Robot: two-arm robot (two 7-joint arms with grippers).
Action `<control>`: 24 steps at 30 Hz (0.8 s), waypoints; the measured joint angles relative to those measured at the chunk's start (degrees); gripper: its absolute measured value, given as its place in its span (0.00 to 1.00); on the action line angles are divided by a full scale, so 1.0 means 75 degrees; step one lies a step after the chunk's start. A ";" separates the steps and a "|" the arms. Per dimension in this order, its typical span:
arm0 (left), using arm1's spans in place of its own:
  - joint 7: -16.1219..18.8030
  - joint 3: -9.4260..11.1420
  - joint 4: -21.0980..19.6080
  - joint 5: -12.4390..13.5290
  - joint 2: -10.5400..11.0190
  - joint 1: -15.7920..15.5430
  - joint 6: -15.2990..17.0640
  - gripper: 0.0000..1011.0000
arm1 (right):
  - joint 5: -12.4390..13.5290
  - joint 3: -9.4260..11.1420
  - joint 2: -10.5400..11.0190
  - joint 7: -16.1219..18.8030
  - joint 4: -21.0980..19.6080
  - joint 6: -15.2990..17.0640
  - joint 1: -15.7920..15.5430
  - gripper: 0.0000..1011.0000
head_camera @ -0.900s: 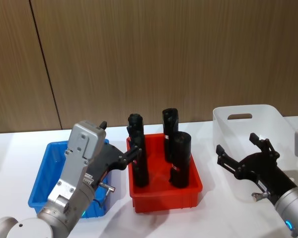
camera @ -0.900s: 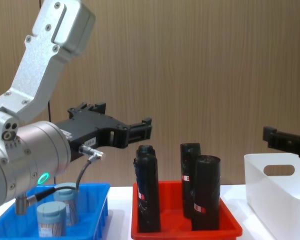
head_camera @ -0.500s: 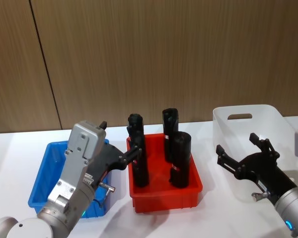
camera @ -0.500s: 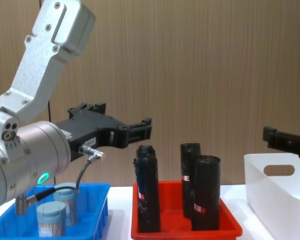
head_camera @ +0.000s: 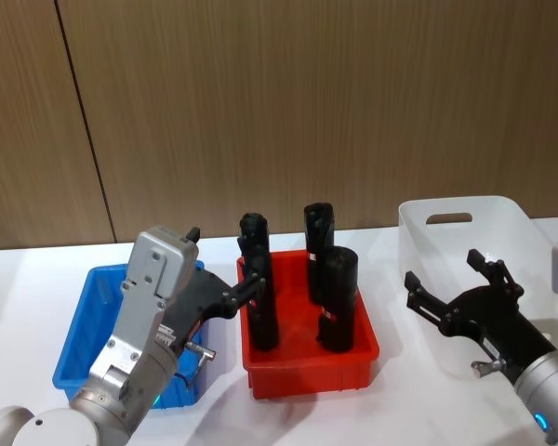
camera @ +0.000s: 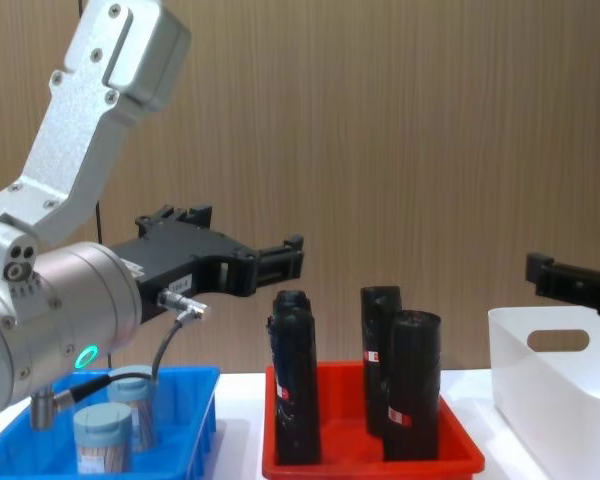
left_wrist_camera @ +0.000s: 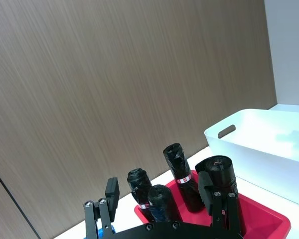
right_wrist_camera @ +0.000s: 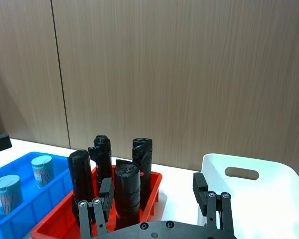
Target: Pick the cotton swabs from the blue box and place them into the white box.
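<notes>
Cotton swabs [camera: 102, 437]: 2 jars, pale lids up, both upright inside the blue box [head_camera: 77, 321], near each other with a gap between them in the right wrist view; count confirmed there and in the chest view. Surface [head_camera: 37, 269]: white, carries 3 containers in a row, with open room in front of them and at the far left. White box [head_camera: 458, 206]: 1, at the robot's right, tall walls, oval handle cutout in the far wall, top open; a strip of bare surface separates it from the red tray [head_camera: 307, 369]. Red tray: 1, centre, its left wall just beside the blue box's right wall. Blue box: 1, at the robot's left, low flared walls. Left hand [head_camera: 223, 262]: held above the blue box, well clear of the jar lids in the chest view, fingers spread, nothing between them, pointing toward the red tray. Right hand [head_camera: 444, 269]: at the near left wall of the white box, raised to about rim height or above, fingers spread, nothing held. Black cylinders [head_camera: 337, 297]: 4, upright in the red tray, standing well above its walls.
</notes>
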 joint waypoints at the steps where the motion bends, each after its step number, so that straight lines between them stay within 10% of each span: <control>1: 0.0000 0.0000 0.0000 0.0000 0.0000 0.0000 0.0000 0.99 | 0.0000 0.0000 0.0000 0.0000 0.0000 0.0000 0.0000 0.99; 24: -0.0004 -0.0056 0.0046 -0.0148 -0.0014 -0.0002 0.0077 0.99 | 0.0000 0.0000 0.0000 0.0000 0.0000 0.0000 0.0000 0.99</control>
